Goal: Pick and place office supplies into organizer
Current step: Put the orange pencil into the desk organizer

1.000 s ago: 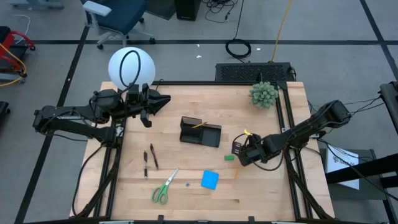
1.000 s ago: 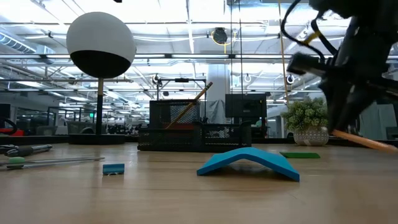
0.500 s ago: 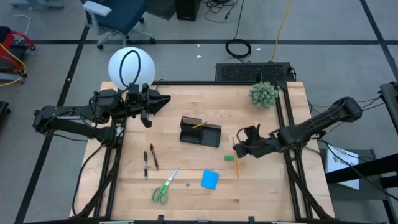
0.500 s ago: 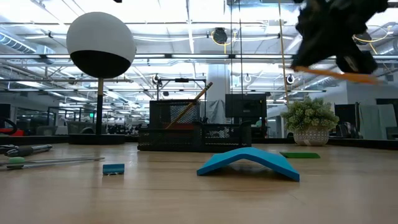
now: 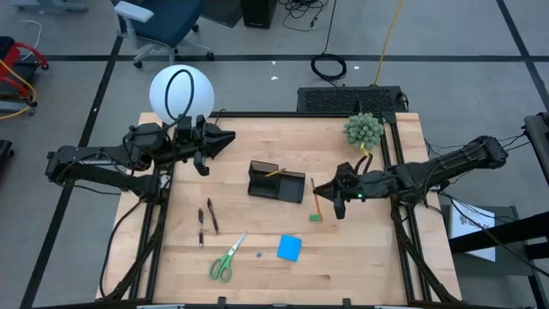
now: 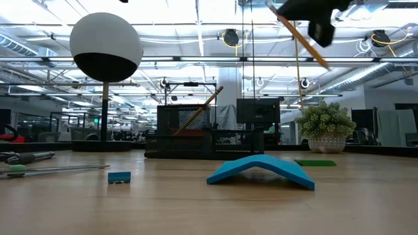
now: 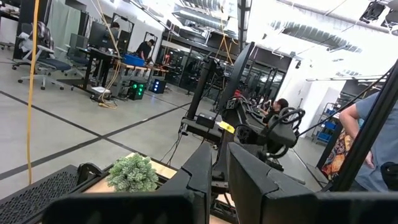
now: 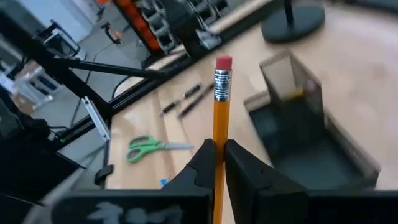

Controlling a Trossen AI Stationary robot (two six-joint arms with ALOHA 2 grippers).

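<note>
— Looking from above, we see the right tool raised over the surface, just right of the black organizer, with an orange pencil slanting beneath it. What does its wrist camera add?

— There we see its fingers pinching that pencil, pink eraser tip outward, the green-handled scissors and two pens lying beyond. From table height, a second pencil leans inside the organizer.

— And the left tool?

— We see it slightly open near the lamp.

Light wooden table, black mesh organizer
</note>
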